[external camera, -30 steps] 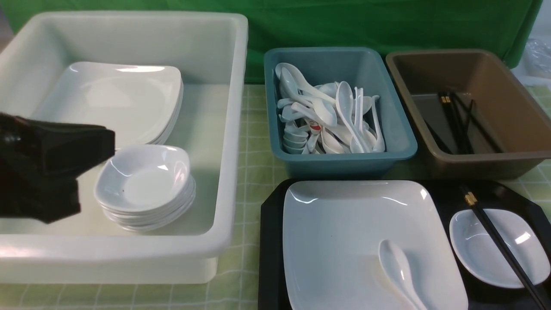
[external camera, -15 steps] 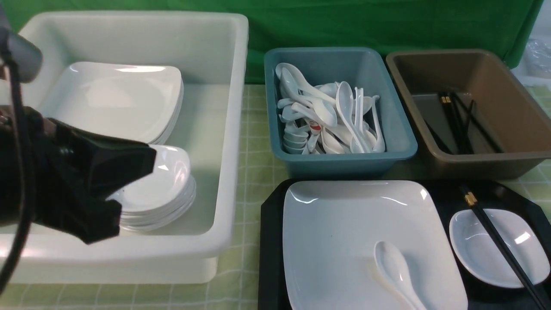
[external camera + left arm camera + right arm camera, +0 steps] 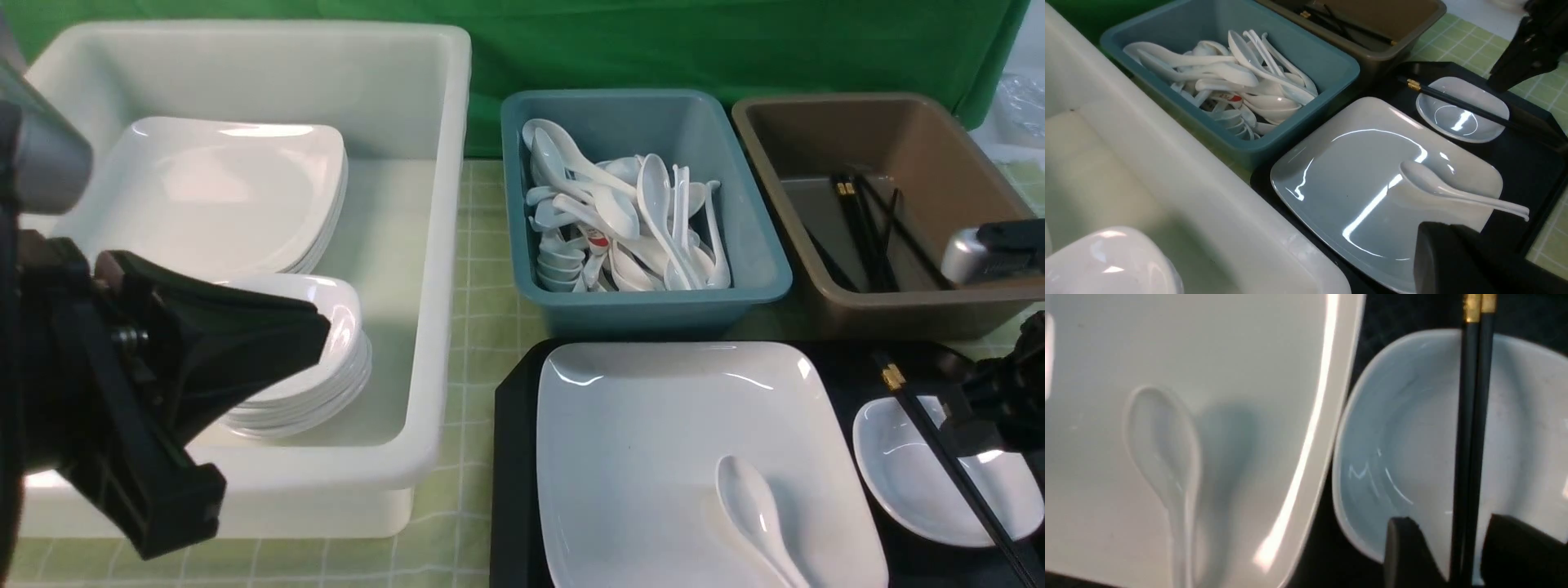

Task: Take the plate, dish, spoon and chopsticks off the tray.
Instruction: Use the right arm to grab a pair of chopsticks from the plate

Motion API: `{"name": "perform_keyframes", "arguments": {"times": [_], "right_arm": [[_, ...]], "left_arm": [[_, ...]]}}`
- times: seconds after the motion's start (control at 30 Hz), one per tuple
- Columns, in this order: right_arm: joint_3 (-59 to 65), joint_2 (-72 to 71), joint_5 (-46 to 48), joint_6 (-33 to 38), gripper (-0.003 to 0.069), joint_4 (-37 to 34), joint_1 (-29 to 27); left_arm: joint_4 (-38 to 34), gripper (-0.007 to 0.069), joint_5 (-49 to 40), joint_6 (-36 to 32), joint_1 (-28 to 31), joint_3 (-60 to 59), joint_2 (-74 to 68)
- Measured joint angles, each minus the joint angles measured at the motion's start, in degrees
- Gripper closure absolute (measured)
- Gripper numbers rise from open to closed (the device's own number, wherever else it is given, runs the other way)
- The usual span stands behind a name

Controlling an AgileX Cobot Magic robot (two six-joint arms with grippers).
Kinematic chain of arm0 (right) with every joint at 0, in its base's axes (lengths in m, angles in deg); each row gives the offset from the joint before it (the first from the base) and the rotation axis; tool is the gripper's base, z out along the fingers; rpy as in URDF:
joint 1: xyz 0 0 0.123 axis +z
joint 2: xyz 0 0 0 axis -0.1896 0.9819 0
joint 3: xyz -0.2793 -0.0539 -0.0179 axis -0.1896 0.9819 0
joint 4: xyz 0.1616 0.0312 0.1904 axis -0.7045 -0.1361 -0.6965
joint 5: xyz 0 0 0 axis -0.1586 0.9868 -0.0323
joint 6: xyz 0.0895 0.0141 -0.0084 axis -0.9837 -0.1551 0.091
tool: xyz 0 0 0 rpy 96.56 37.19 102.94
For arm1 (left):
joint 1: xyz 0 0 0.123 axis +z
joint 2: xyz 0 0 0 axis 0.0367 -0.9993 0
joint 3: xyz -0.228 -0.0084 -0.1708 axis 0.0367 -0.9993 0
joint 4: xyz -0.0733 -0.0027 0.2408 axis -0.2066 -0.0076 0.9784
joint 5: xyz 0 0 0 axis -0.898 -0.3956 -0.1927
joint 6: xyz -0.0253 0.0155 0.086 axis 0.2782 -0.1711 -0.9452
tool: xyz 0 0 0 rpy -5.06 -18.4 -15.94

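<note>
One big white tub (image 3: 441, 245) filled the table's left side, with stacked plates and small dishes inside. Right of it, at the near edge, lay the black tray (image 3: 510, 457), and the large square plate (image 3: 653, 457) covered most of the tray's left part. Behind the tray stood a teal bin (image 3: 759, 273) full of white spoons and a brown bin (image 3: 898, 314) with black chopsticks in it. The left gripper (image 3: 245, 343) hung over the tub's near side, its jaws closed on nothing. The small dish (image 3: 906, 482) sat on the tray just right of the plate. The spoon (image 3: 751, 506) rested on the plate's near right part. The chopsticks (image 3: 939, 449) lay across the dish, gold bands pointing away. The right gripper (image 3: 1453, 543) was low over them, its fingers (image 3: 1404, 555) parted, one on each side of the pair, not clamping it.
</note>
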Motion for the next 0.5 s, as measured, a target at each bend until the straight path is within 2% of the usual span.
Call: {"name": "perform_keyframes", "arguments": {"times": [0.13, 0.37, 0.5], "right_arm": [[-0.7, 7.7, -2.8, 0.3, 0.0268, 1.2, -1.0], [-0.7, 15.9, -9.1, 0.2, 0.0258, 4.3, -1.0], [-1.0, 17.6, -9.3, 0.2, 0.0265, 4.9, -1.0]], "left_arm": [[0.0, 0.0615, 0.0, 0.0, 0.0, 0.0, 0.4], [0.0, 0.0615, 0.0, 0.0, 0.0, 0.0, 0.3], [0.0, 0.0615, 0.0, 0.0, 0.0, 0.0, 0.3]]}}
